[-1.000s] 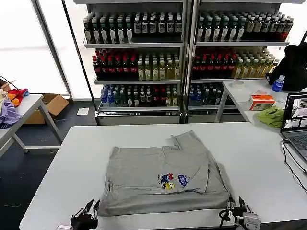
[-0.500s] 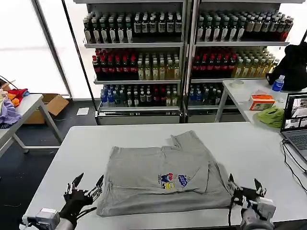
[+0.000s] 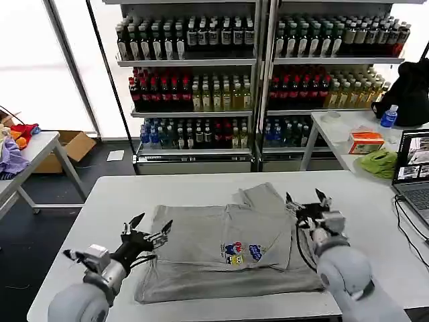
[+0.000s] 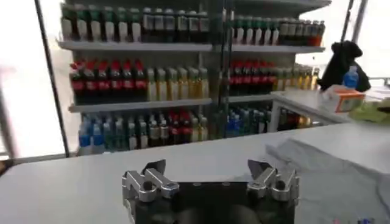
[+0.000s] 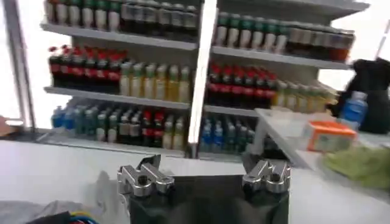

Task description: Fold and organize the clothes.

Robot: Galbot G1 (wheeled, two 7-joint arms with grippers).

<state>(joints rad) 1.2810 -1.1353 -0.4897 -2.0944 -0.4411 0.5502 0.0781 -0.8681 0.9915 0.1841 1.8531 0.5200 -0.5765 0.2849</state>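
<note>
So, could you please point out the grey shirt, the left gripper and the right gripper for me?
grey shirt [image 3: 214, 251], head view, on the flat folded fabric left of the chest print.
left gripper [image 3: 147, 231], head view, midway between its open fingertips.
right gripper [image 3: 307, 200], head view, midway between its open fingertips.
</note>
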